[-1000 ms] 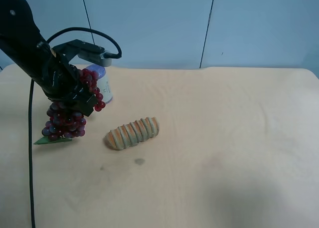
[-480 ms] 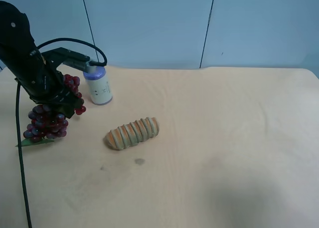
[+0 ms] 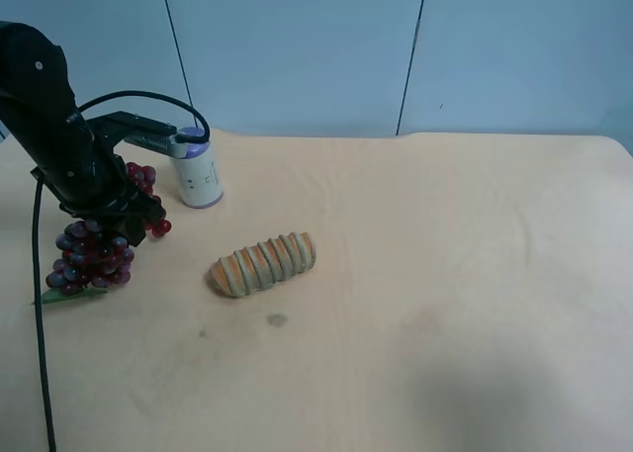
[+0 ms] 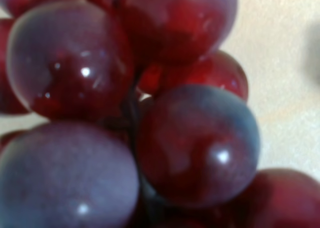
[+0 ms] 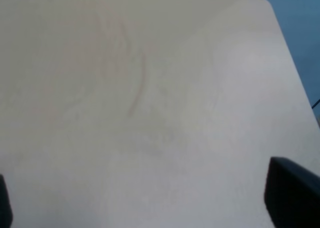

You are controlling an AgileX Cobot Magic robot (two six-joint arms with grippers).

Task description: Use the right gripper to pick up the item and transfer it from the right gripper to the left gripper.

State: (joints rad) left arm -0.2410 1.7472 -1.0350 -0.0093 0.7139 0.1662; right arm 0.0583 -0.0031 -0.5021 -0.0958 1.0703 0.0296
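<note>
The bunch of dark red and purple grapes (image 3: 94, 249) hangs from my left gripper (image 3: 104, 200), the black claw with the silver cylinder and looping cable at the exterior high view's left. The claw is shut on the upper part of the bunch. The green leaf (image 3: 69, 295) at the lower end lies on or just above the table. The grapes (image 4: 195, 148) fill the left wrist view and hide the fingers. My right gripper (image 5: 145, 203) is open and empty over bare table, with one dark fingertip (image 5: 292, 193) at each side. It is out of the exterior view.
A white can with a blue lid (image 3: 198, 173) stands just right of the held bunch. An orange-and-green ribbed loaf (image 3: 262, 263) lies on the beige table (image 3: 445, 274). A blue wall runs behind the table's far edge.
The left arm has carried the grapes toward the exterior view's left, away from the can, which now shows almost in full. In the last half second it barely moved.
</note>
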